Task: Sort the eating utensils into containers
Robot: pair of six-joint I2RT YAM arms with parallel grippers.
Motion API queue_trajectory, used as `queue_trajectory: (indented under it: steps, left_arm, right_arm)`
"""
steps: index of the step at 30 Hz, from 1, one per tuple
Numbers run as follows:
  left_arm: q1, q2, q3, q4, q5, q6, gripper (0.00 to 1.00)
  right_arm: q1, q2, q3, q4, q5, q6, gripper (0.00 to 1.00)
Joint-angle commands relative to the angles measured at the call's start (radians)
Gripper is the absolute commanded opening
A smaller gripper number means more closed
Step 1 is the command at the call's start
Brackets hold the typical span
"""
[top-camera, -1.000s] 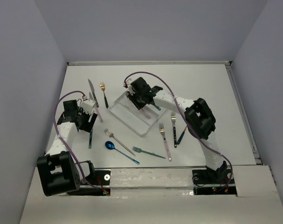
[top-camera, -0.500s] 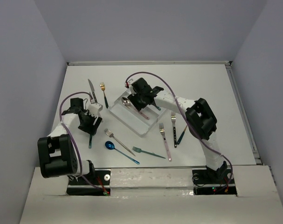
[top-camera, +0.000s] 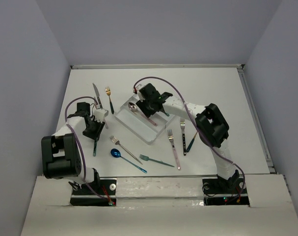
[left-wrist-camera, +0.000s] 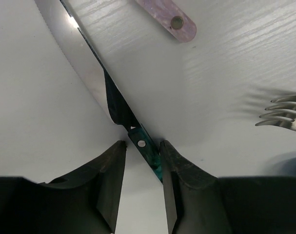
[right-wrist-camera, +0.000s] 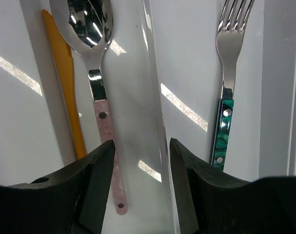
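The white counter (top-camera: 212, 88), faintly wood-grained in the left wrist view, is boxed in by plain grey panels (top-camera: 31, 73). The right arm (top-camera: 212, 128) reaches across it to the tray (top-camera: 139, 130), a pale, glossy rectangle split by long walls. The tray's far end is hidden under the right end effector (top-camera: 149, 109). That end effector hangs over one dividing wall with its black jaws apart and nothing between them.

On one side of the wall lie a pink-handled spoon (right-wrist-camera: 96, 73) and an orange knife (right-wrist-camera: 65, 73) whose lower end is hidden behind a finger. On the other side lies a green-handled fork (right-wrist-camera: 226, 87).

The left end effector (top-camera: 96, 127) is low over the counter, jaws part open astride the riveted teal handle of a serrated knife (left-wrist-camera: 147, 152). A sliver of gap shows on one side, and the handle's end is hidden.

A pink handle tip (left-wrist-camera: 169, 19) and fork tines (left-wrist-camera: 282, 114) are cut off by the frame edge. A blue spoon (top-camera: 117, 153) and a silver fork (top-camera: 124, 149) lie loose between the arms.
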Motion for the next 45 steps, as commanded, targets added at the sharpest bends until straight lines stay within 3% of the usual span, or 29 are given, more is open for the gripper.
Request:
queue_trajectory:
  steps: [1,8,13,18,22,24,31,34,38,41,45]
  left_arm:
    - [-0.002,0.053,-0.037,-0.001,-0.052,-0.008,0.41]
    - [0.006,0.035,-0.059,-0.006,-0.062,-0.002,0.21]
    - [0.012,0.016,-0.073,-0.003,-0.073,0.0,0.0]
    - [0.013,-0.011,-0.068,-0.004,-0.078,-0.002,0.0]
    - [0.021,-0.12,-0.037,0.027,-0.076,-0.033,0.0]
    - [0.024,-0.221,0.001,0.033,-0.063,-0.059,0.0]
    - [0.024,-0.324,0.114,-0.007,0.013,-0.106,0.0]
    - [0.026,-0.362,0.197,0.014,0.077,-0.146,0.0]
    - [0.026,-0.367,0.37,0.1,0.371,-0.296,0.0]
    - [0.024,-0.361,0.398,0.184,0.471,-0.436,0.0]
    - [0.02,-0.37,0.383,0.359,0.601,-0.566,0.0]
  right_arm:
    - [0.009,-0.056,-0.011,0.028,0.035,-0.011,0.55]
    - [0.009,-0.07,-0.02,0.03,0.04,-0.008,0.55]
    - [0.009,-0.082,-0.028,0.03,0.045,-0.008,0.55]
    - [0.009,-0.098,-0.031,0.03,0.037,-0.006,0.55]
    - [0.009,-0.121,-0.031,0.03,-0.004,0.0,0.55]
    - [0.009,-0.134,-0.023,0.034,-0.063,0.007,0.55]
    - [0.009,-0.182,-0.008,0.089,-0.303,0.015,0.61]
    - [0.009,-0.213,-0.034,0.195,-0.421,0.007,0.66]
    - [0.009,-0.234,-0.014,0.424,-0.726,0.059,0.75]
    - [0.009,-0.21,0.039,0.558,-0.894,0.159,0.75]
    - [0.009,-0.144,0.086,0.715,-0.991,0.27,0.75]
